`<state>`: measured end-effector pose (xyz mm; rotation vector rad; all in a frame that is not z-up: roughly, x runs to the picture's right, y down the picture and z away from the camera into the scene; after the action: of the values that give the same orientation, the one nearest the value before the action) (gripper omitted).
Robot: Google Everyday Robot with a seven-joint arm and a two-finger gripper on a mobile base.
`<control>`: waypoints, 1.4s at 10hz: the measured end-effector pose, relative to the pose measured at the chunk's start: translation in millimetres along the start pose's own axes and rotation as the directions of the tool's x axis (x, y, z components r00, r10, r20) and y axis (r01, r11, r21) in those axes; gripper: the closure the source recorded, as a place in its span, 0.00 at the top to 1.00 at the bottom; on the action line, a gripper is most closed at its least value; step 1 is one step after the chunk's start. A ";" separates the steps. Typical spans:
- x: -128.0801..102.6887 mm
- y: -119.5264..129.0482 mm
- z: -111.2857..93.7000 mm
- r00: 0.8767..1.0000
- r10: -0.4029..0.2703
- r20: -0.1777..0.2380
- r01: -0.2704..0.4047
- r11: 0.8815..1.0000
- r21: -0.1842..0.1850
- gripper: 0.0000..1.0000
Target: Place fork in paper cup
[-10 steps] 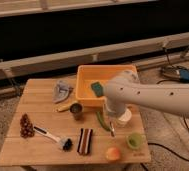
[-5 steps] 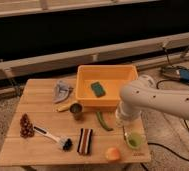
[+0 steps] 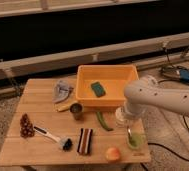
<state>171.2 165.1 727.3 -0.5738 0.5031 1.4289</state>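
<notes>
Silvery and slim, what looks like the fork (image 3: 129, 134) shows just below the gripper (image 3: 127, 125), at about 6 o'clock from it. Its lower end reaches the hollow green cup (image 3: 136, 141) near the table's (image 3: 38, 107) front right corner. It is gripped, not lying on the wood.

The pale cup (image 3: 121, 118) stands just beside the gripper, at roughly 8 o'clock from it. It is a pale round shape partly covered by the arm's end. It is in front of the yellow bin (image 3: 108, 80), near that bin's front right corner.

Your white arm (image 3: 163, 97) comes in from 3 o'clock and bends at a rounded joint level with the bin's right wall. From there it drops straight down, so the gripper points at the tabletop between the pale cup and the green cup.

The gripper is shut on the fork; whether it touches the pale cup is not something you can read here.

From the pale cup, a green pod (image 3: 103, 121) lies near at 9 o'clock and a dark metal cup (image 3: 76, 110) lies farther out the same way. The brush (image 3: 52, 136) lies well apart toward 8 o'clock.
</notes>
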 end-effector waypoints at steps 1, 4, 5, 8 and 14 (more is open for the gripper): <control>-1.1 -2.2 1.0 1.000 -0.007 -0.004 0.007 1.000 0.005 0.00; -1.4 -5.4 2.1 1.000 -0.020 -0.007 0.020 1.000 0.010 0.00; -1.9 -5.6 1.9 1.000 -0.026 -0.005 0.026 1.000 0.011 0.00; -3.6 -2.9 -2.7 0.998 -0.069 -0.004 0.070 0.997 0.017 0.00; 9.5 -3.1 -11.2 0.990 -0.136 -0.044 0.137 0.990 0.031 0.04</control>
<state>175.3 165.0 712.8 -0.6011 0.5105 1.2787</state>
